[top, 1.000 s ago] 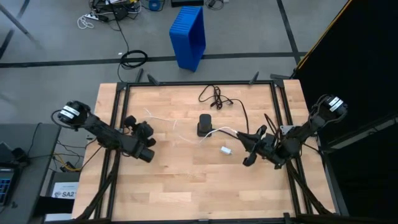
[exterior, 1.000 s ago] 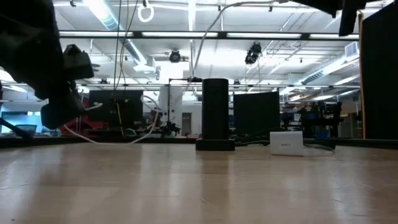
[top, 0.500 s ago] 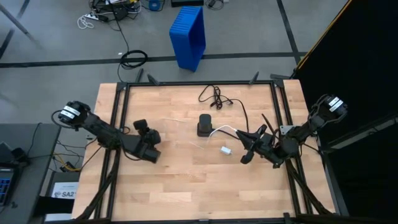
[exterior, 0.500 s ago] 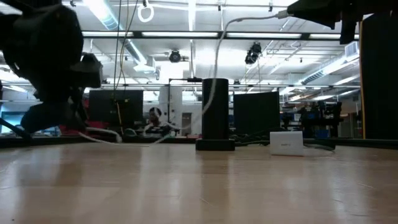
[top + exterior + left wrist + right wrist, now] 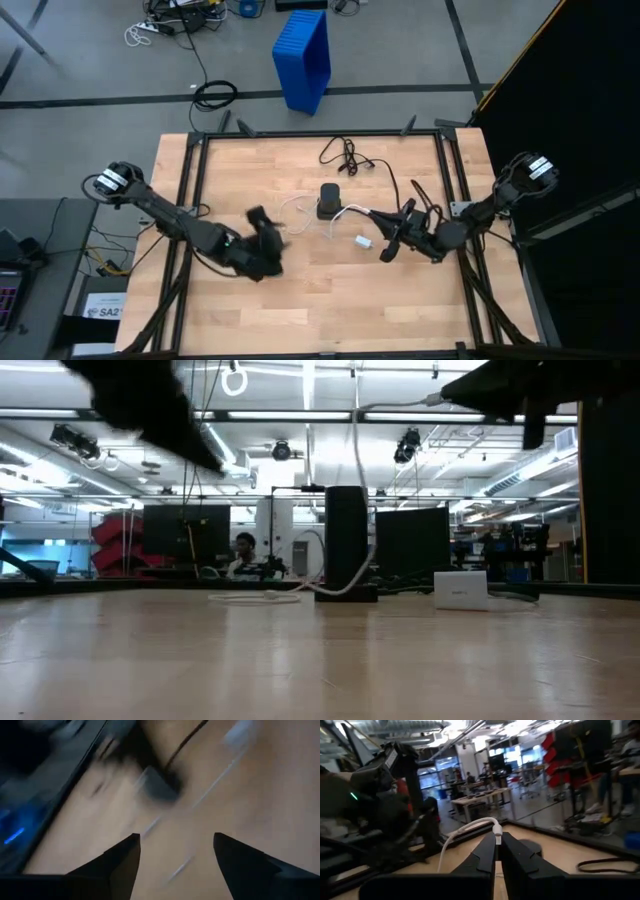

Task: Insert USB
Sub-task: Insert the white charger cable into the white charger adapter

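Observation:
The USB, a thin white cable [image 5: 297,208], lies in a loose loop on the table just left of the black box [image 5: 328,200]. From there it rises [image 5: 357,490] to my right gripper [image 5: 380,216], which is shut on its plug end right of the box. My left gripper [image 5: 270,240] hovers above the table, left of and nearer than the box. In the left wrist view it [image 5: 175,855] is open with nothing between its fingers. My right gripper pinches the cable's white plug end [image 5: 497,836] between its two fingertips [image 5: 487,851]. The fingers lie about level and point toward the table's left. The plug is lifted clear. The cable curves away from it and hangs slack down to the table beside the black box.
The black box's thicker black cord [image 5: 345,155] runs toward the far edge. A small white box [image 5: 362,241] sits on the table near my right gripper. A black frame [image 5: 320,133] rims the table. A blue bin [image 5: 303,58] stands on the floor beyond.
My left gripper has let go of the cable, risen, and swung toward the table's right and near edges. The stretch of cable it held up has fallen and lies beside the black box. My right gripper has edged left toward the box with the plug end.

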Robot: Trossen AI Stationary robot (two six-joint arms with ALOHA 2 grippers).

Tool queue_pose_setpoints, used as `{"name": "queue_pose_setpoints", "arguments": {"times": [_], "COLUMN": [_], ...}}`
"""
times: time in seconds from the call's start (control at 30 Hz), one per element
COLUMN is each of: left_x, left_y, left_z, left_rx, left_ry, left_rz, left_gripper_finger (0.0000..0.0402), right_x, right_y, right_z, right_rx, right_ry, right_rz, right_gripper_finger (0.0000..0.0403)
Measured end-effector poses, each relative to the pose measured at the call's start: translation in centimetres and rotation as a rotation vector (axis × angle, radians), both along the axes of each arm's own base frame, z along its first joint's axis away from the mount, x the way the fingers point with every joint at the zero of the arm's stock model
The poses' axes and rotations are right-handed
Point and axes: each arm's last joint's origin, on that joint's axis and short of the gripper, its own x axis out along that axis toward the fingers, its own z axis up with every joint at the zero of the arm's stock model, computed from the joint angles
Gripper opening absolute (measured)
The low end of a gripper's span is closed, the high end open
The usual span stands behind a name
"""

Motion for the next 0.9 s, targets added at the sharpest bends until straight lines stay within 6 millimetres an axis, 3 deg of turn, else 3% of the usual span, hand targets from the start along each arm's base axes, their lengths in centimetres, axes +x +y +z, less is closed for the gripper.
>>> {"name": "queue_pose_setpoints", "arguments": {"times": [0.1,0.23,0.33,0.53,0.7,0.9], "left_x": [1.4,2.8,3.9,5.6,6.0,5.0], "left_y": [-1.3,-1.9,-2.1,-2.6,-1.7,-0.9], "left_z": [0.6,-0.1,-1.1,-2.4,-3.9,-4.3], "left_rx": [-0.066,-0.142,-0.173,-0.256,-0.225,-0.161], "left_ry": [-0.183,-0.320,-0.361,-0.469,-0.398,-0.271], "left_rz": [-0.138,-0.220,-0.244,-0.321,-0.195,-0.066], "left_gripper_finger": [0.0232,0.0229,0.0229,0.0229,0.0229,0.0229], "right_x": [0.7,2.1,3.7,7.9,10.1,10.1], "right_y": [-0.7,-0.8,-0.4,0.2,0.6,2.0], "right_z": [-0.2,0.7,1.1,-0.2,0.0,1.2], "right_rx": [0.031,0.025,-0.002,-0.053,-0.063,-0.118], "right_ry": [-0.009,0.005,0.038,0.106,0.089,0.074], "right_rz": [0.044,0.080,0.083,0.111,0.210,0.252], "right_gripper_finger": [0.0000,0.0000,0.0000,0.0000,0.0000,0.0000]}}
